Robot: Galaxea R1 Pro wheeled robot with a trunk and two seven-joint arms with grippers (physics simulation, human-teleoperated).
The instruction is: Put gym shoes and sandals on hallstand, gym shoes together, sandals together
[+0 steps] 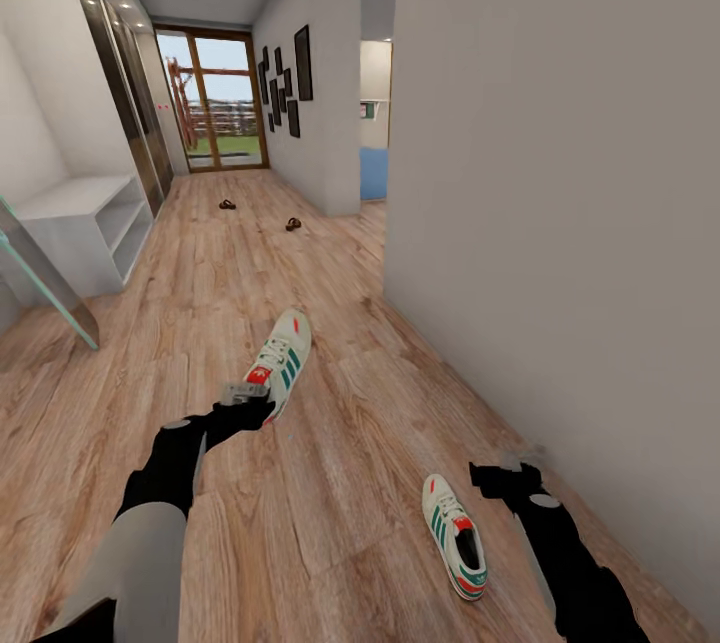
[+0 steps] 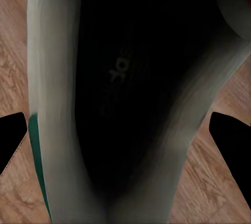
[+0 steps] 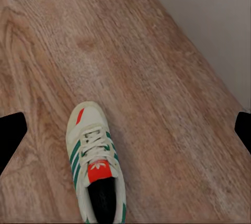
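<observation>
One gym shoe lies near the wall (image 1: 560,223); left gripper (image 1: 247,410), spread wide, holds the other, straddling its dark, blurred opening; right gripper (image 1: 505,476) gapes empty.

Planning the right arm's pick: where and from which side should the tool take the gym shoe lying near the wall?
Probably the heel collar of the near gym shoe, coming from above. It lies flat on its sole on the corridor floor, opening upward, and the right tool hangs open above it.
</observation>
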